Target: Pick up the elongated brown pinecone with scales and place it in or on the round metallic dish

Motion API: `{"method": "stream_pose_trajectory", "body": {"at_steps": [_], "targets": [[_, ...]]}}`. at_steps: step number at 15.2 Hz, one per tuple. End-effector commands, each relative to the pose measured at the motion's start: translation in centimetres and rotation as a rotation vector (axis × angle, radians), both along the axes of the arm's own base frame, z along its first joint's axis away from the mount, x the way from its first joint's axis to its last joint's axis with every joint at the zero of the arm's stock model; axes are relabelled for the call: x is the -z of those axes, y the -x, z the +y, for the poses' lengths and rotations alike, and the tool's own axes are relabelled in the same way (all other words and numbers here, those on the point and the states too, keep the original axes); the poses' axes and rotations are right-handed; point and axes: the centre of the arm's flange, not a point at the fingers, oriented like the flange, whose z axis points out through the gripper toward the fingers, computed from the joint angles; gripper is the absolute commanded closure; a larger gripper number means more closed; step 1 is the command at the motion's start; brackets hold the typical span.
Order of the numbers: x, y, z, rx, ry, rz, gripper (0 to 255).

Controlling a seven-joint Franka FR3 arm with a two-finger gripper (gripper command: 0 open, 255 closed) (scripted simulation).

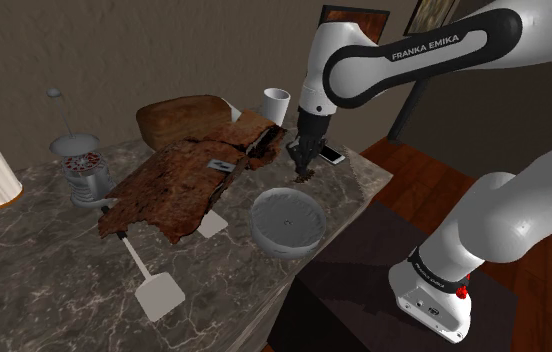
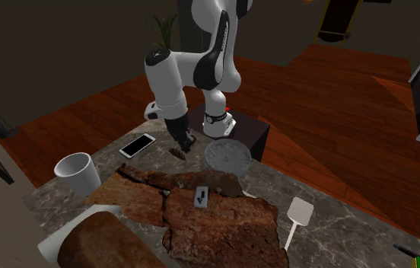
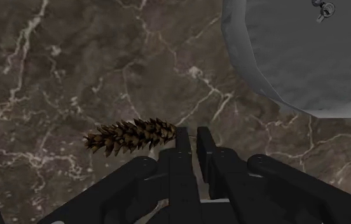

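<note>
1 elongated brown scaly pinecone (image 3: pixel 130 135) lies on the marble counter (image 3: pixel 41 63) beside our black gripper (image 3: pixel 191 137), long axis pointing at one finger (image 3: pixel 183 141). Fingers nearly meet, empty; round grey metallic dish (image 3: pixel 295 57) sits near.

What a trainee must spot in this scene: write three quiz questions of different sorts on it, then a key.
1. True or false: the pinecone already lies in the grey dish.
2. The counter is: A dark veined stone; B plain white; C green cloth.
3. Fill in: the flat device lying on the counter beside the gripper is a ___.
Key: 1 false; 2 A; 3 phone.
</note>
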Motion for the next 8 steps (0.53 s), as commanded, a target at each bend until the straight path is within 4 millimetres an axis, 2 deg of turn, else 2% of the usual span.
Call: {"method": "stream_pose_trajectory", "body": {"at_steps": [1,6,7,8], "targets": [[0.0,0.0,0.0,0.0,0.0,0.0,255],[0.0,0.0,0.0,0.0,0.0,0.0,255],[0.0,0.0,0.0,0.0,0.0,0.0,0],[0.4,1.0,-0.7,0.223,0.044,-0.069,0]]}}
